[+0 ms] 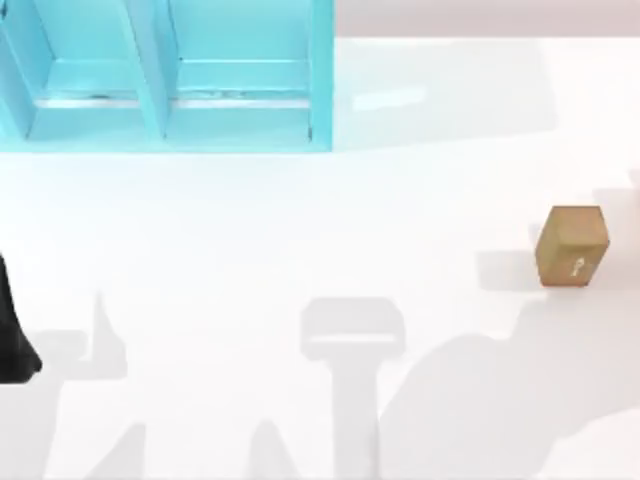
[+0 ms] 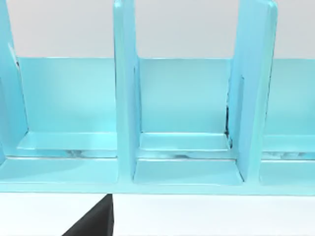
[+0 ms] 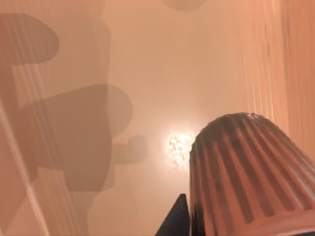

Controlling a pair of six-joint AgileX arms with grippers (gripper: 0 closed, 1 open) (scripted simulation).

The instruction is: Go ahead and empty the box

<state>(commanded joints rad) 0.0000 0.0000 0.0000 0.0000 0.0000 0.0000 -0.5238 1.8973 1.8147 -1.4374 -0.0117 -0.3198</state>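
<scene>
Ribbed brown cup (image 3: 251, 177), small tan box (image 1: 572, 246)

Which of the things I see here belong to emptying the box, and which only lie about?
For the job: small brown cardboard box on the right side; ribbed brown round object near the right wrist camera, perhaps its content; left arm, parked at the left edge.
Just lying about: light blue compartment shelf at the back left.

1. Left arm (image 1: 12, 340): dark link at the top view's left edge, low over the surface.
2. Left gripper: a dark finger (image 2: 93, 219) juts into the left wrist view.
3. Right gripper: a dark fingertip (image 3: 177, 219) in its wrist view.
</scene>
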